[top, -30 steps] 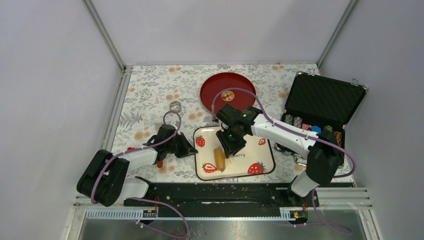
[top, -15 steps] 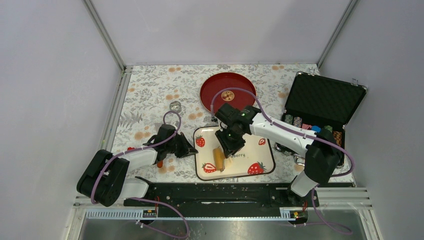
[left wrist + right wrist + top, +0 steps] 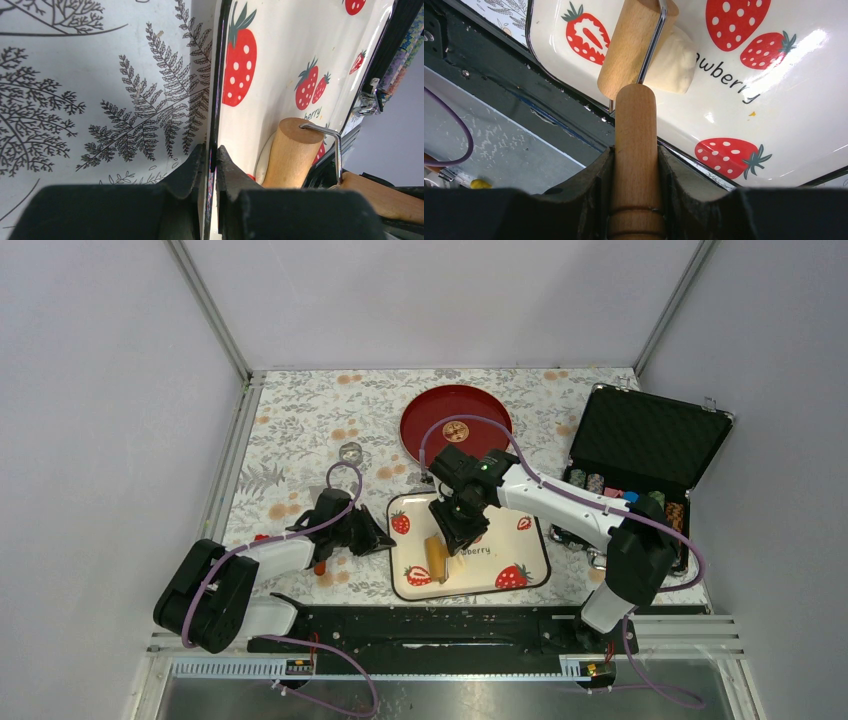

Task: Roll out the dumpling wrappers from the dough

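Rolling is in progress on the white rectangular enamel tray (image 3: 482,576) printed with red strawberries. The right gripper (image 3: 636,161) is clamped on the handle of the tan wooden roller (image 3: 631,46), one finger on each side of the shaft. The roller's drum sits partly on top of the soft off-white lump of dough (image 3: 672,61), which lies on the tray beside the printed lettering, near the tray's middle. The left gripper (image 3: 211,156) pinches the tray's dark left rim between nearly touching fingers, holding the tray in place.

Compared with the overhead frame one second earlier, the roller (image 3: 436,553) and the right gripper (image 3: 461,524) have shifted slightly left and away from the arm bases. This indicates a short rolling stroke across the dough. The left gripper (image 3: 372,540), the tray and the round red lacquer plate (image 3: 428,416) have not moved.

The dough still looks thick at its exposed edge, and no thin round dumpling wrappers are visible. Flattening appears to be at an early stage, so further passes are likely required.
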`<control>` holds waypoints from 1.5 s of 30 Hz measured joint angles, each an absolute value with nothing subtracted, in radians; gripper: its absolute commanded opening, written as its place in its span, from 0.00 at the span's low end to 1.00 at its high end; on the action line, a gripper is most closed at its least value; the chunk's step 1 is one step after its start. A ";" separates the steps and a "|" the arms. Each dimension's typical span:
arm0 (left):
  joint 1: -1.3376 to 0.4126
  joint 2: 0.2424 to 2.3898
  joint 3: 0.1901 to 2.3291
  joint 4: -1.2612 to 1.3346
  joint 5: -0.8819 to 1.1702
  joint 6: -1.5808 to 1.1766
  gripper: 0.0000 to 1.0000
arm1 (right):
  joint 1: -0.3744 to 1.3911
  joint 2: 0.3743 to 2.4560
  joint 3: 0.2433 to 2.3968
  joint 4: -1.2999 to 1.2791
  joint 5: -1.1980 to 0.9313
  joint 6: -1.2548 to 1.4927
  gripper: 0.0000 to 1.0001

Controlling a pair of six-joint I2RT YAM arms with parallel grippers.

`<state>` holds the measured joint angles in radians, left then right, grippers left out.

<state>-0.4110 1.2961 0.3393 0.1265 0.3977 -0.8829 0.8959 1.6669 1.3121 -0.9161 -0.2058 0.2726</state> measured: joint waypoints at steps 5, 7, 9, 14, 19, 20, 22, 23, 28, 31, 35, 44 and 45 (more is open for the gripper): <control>-0.411 1.296 0.339 0.126 0.398 -0.883 0.00 | 0.896 1.673 1.318 -0.915 -0.214 0.273 0.00; -0.406 1.296 0.339 0.126 0.398 -0.881 0.00 | 0.896 1.681 1.322 -0.909 -0.224 0.274 0.00; -0.401 1.296 0.339 0.126 0.398 -0.879 0.00 | 0.896 1.687 1.328 -0.907 -0.231 0.274 0.00; -0.400 1.296 0.339 0.126 0.398 -0.879 0.00 | 0.896 1.691 1.339 -0.907 -0.237 0.281 0.00; -0.400 1.296 0.339 0.126 0.398 -0.879 0.00 | 0.896 1.687 1.350 -0.912 -0.238 0.289 0.00; -0.400 1.296 0.339 0.126 0.398 -0.879 0.00 | 0.896 1.685 1.354 -0.913 -0.238 0.290 0.00; -0.400 1.296 0.339 0.126 0.398 -0.879 0.00 | 0.896 1.685 1.357 -0.915 -0.238 0.293 0.00; -0.400 1.296 0.339 0.126 0.398 -0.879 0.00 | 0.896 1.685 1.359 -0.916 -0.237 0.295 0.00; -0.399 1.296 0.339 0.129 0.400 -0.880 0.00 | 0.912 1.685 1.386 -0.938 -0.187 0.293 0.00; -0.402 1.296 0.339 0.139 0.412 -0.888 0.00 | 0.921 1.686 1.419 -0.963 -0.135 0.277 0.00; -0.402 1.296 0.337 0.149 0.414 -0.891 0.00 | 0.922 1.687 1.500 -1.027 -0.065 0.248 0.00; -0.402 1.296 0.333 0.145 0.414 -0.892 0.00 | 0.922 1.686 1.598 -1.088 0.037 0.200 0.00; -0.402 1.296 0.333 0.145 0.414 -0.892 0.00 | 0.922 1.686 1.598 -1.096 0.041 0.198 0.00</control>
